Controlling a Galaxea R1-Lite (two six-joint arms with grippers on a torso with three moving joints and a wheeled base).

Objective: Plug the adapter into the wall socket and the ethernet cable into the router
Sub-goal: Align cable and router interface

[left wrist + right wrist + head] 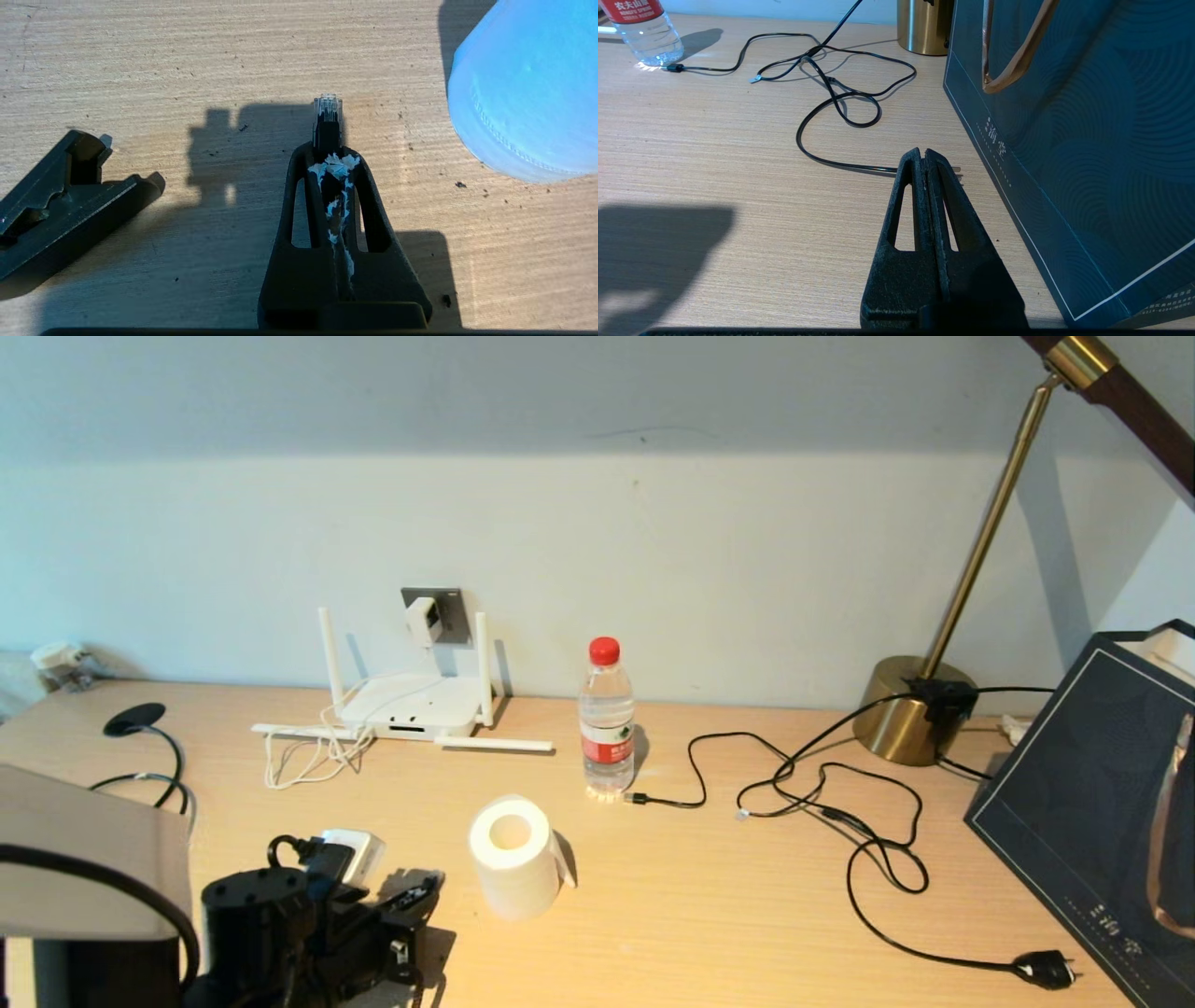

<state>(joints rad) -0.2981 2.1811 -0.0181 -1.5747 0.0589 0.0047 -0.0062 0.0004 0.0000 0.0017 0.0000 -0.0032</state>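
Note:
The white adapter (422, 621) sits in the dark grey wall socket (450, 613), above the white router (411, 707); its thin white cord (308, 756) lies coiled beside the router. My left gripper (411, 896) (327, 150) hangs low over the table's near left part, shut on the ethernet cable's plug (327, 109), whose clear tip pokes out past the fingertips. The ethernet cable (173, 779) with its round black disc (133, 720) lies at the far left. My right gripper (923, 154) is shut and empty, out of the head view.
A white paper roll (513, 854) (528, 88) stands just right of the left gripper. A dark block (70, 200) lies by it. Water bottle (607, 728), brass lamp base (910, 709), dark blue bag (1087, 140) and a thin black cord (840, 93) with two-pin plug (1046, 971) fill the right.

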